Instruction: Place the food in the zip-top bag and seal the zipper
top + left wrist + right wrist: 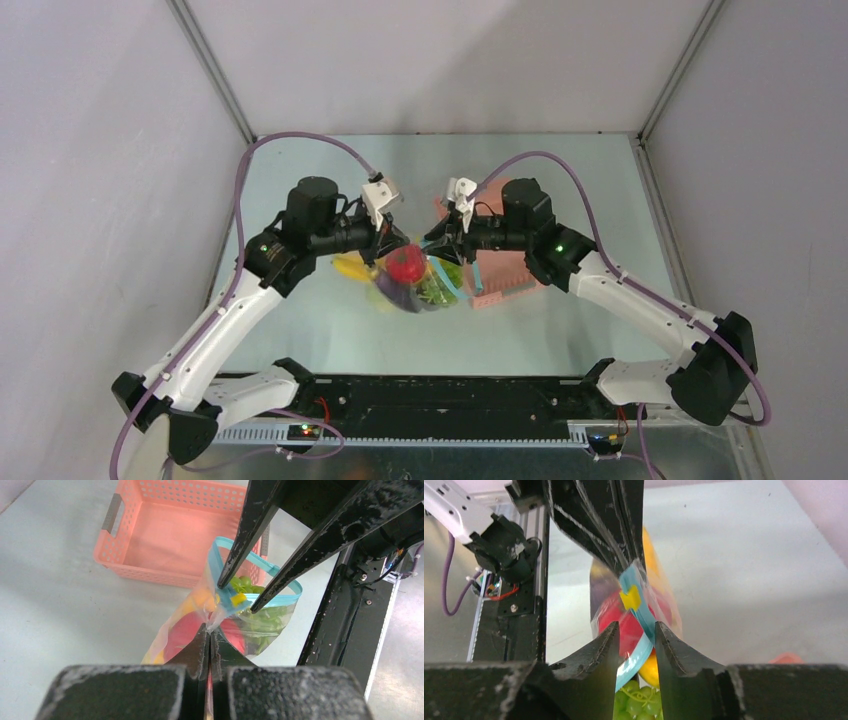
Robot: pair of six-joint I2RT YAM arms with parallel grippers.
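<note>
The clear zip-top bag [172, 630] hangs between my two grippers with the food inside: a red fruit [405, 265], a yellow piece [650, 671] and green grapes [640, 705]. My left gripper [210, 629] is shut on the bag's top corner, just under the light blue zipper [282, 598]. My right gripper [637, 628] stands with its jaws apart astride the zipper [636, 655], which runs loosely through the gap. The yellow slider [630, 598] sits on the strip between both grippers. From above, the left gripper [388, 245] and right gripper [437, 245] face each other over the bag.
The pink basket [505, 275] stands right of the bag under the right arm, and its wall [150, 572] lies just beyond the bag in the left wrist view. Grey side walls enclose the table on the left, right and back.
</note>
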